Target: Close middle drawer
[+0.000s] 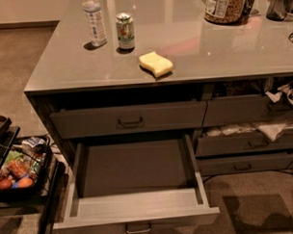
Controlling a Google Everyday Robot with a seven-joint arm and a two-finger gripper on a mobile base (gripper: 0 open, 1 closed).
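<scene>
The middle drawer (135,206) is pulled far out of the counter's left stack. Its deep pale box is empty, and its front is at the bottom edge of the camera view with the small metal pull (138,228) centred on it. Above it is the top wide drawer front (129,120) with a like handle, nearly flush. The gripper is not in view, and no part of the arm shows.
On the grey countertop (221,53) stand a water bottle (94,20), a can (125,31), a yellow sponge (155,63) and a jar (224,6). Narrower drawers (246,144) at the right are partly open, with bags showing. A black cart (18,171) with snacks stands at the left on the carpet.
</scene>
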